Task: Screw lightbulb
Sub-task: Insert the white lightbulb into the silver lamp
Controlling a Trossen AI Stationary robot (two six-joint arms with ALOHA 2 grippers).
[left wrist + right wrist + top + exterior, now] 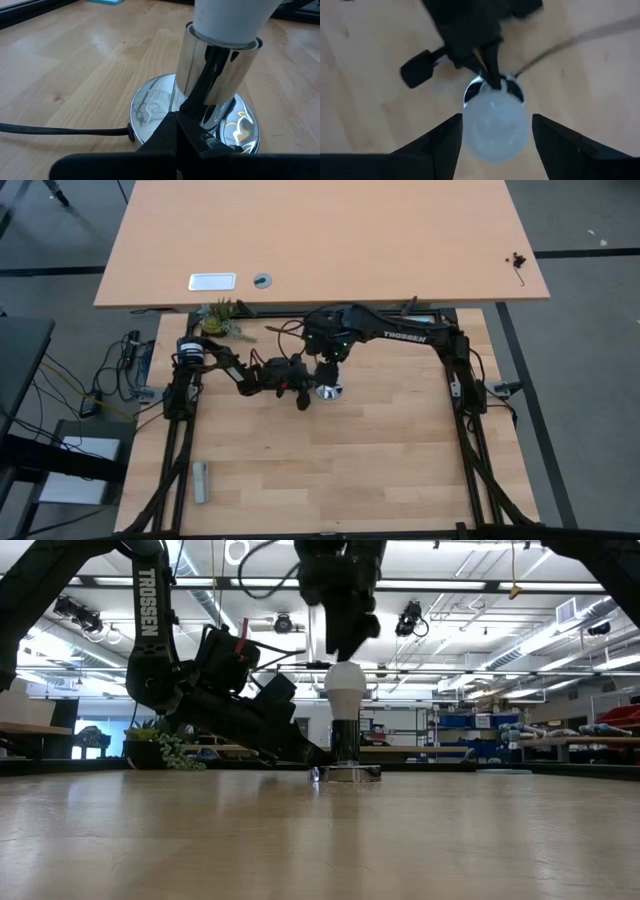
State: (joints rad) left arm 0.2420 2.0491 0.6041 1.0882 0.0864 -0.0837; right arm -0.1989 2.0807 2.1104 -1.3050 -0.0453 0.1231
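Your high view looks straight down on the whole table (330, 470). Your low view faces level across it. Your left wrist view sits close beside the socket (217, 80); your right looks down on the lightbulb (495, 125). All share these.
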